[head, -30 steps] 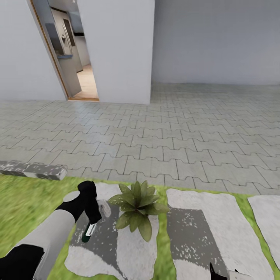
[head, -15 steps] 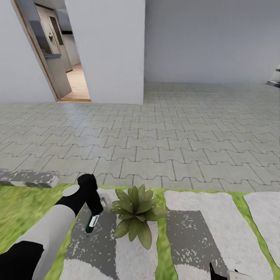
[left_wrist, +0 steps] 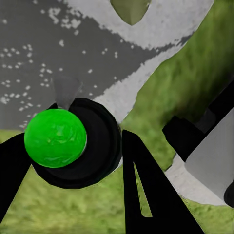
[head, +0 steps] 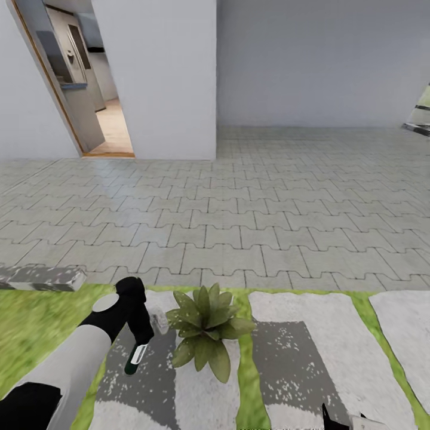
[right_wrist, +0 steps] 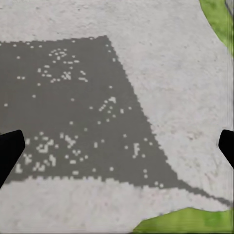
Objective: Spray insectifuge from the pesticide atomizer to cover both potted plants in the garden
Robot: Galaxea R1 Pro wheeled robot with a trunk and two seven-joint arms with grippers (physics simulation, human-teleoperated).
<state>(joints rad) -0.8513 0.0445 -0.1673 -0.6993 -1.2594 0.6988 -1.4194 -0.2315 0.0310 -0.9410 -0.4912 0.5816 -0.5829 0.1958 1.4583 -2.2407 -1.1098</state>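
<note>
My left gripper (head: 141, 335) is shut on the pesticide atomizer (head: 134, 357), a slim white bottle with a green band and black end, tilted down over a grey stepping stone (head: 149, 394). In the left wrist view the atomizer (left_wrist: 68, 141) shows end-on as a black disc with a green ball, between black fingers (left_wrist: 144, 190). One potted plant (head: 204, 331), a low rosette of pointed green leaves, stands just right of the atomizer; its pot is hidden by leaves. A leaf tip (left_wrist: 130, 7) is seen past the bottle. My right gripper (right_wrist: 117, 148) hangs open over a shadowed stone.
Lawn (head: 36, 322) surrounds several large pale stepping stones (head: 310, 358). Beyond lies interlocking grey paving (head: 251, 215) up to white walls, with an open doorway (head: 101, 119) at the far left. A mottled stone kerb (head: 39, 278) lies at the lawn's left edge.
The whole view has swung a little to the right, so the doorway sits further left. The atomizer in my left gripper has dipped slightly lower beside the plant.
</note>
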